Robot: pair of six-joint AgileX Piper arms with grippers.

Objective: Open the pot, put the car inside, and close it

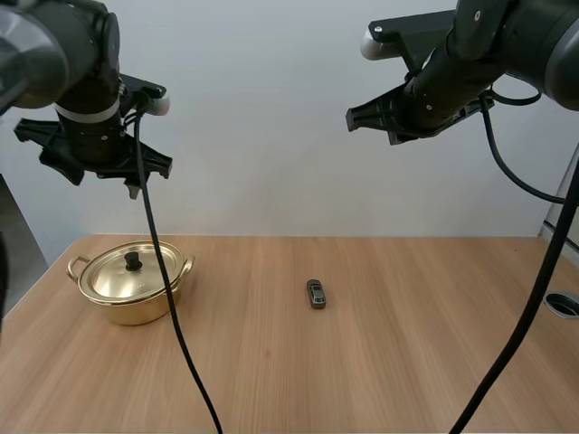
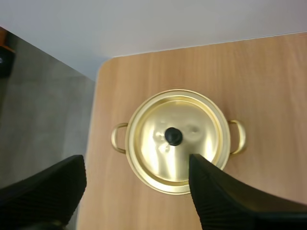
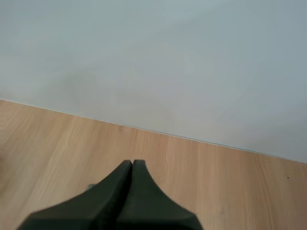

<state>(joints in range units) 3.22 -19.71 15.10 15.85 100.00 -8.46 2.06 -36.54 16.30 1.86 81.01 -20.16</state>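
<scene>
- Left gripper (image 2: pixel 136 162) spread wide and empty, above the gold pot (image 1: pixel 136 312) (lid (image 1: pixel 113 276) on) at middle left.
- Right gripper (image 1: pixel 355 117) clenched on nothing, upper right.
- Car (image 1: pixel 316 293) lies mid-frame, well apart from the pot.

The high camera sits up at the near side, looking forward and down over the table (image 1: pixel 380 362). The left wrist camera hangs well above the pot (image 2: pixel 173 139), staring straight down; both views share that pot and its table corner. The right wrist camera faces forward, from high above, down to the tabletop and the wall (image 3: pixel 168 57).
</scene>
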